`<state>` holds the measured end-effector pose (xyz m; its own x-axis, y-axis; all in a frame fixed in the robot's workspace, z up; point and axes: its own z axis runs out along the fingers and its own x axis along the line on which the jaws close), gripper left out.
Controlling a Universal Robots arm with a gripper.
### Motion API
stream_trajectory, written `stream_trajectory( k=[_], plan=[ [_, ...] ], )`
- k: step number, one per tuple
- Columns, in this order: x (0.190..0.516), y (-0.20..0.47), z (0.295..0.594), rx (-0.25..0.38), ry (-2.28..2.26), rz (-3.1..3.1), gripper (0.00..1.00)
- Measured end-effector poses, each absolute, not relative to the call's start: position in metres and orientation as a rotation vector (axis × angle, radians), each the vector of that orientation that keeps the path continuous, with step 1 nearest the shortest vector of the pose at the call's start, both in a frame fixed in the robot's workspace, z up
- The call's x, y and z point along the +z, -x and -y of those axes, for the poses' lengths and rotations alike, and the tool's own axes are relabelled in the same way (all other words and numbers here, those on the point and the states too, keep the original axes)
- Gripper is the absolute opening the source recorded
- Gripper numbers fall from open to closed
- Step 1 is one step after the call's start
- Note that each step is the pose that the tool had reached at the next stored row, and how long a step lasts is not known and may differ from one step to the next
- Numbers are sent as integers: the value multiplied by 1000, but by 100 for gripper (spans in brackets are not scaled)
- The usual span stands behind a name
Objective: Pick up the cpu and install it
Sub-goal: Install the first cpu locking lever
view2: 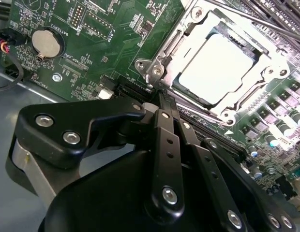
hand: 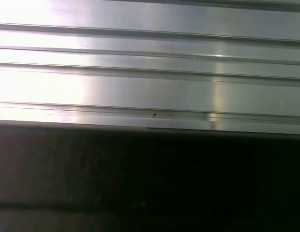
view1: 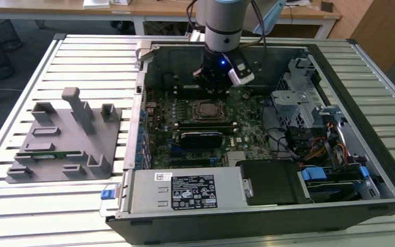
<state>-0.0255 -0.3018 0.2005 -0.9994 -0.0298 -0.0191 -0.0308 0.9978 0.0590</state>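
— Second wrist view: how many chips?
— One cpu [view2: 221, 67], seated in the one socket [view2: 162, 63], at one o'clock from the gripper [view2: 160, 96].
— Fingers?
— Pressed together, grasping nothing.

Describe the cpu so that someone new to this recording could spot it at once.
Start at the open computer case on the slatted metal table and find the green motherboard inside it. Near the board's middle, just below the gripper in the exterior view, the cpu lies in a metal-framed socket. It is the one flat, shiny silver square there; the nearby memory sticks are long, narrow and dark.
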Motion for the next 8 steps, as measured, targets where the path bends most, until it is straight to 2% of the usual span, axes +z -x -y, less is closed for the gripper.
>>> stream_trajectory(
  k=[8],
  plan=[
    [204, 25, 302, 78, 48, -3122, 11]
  ],
)
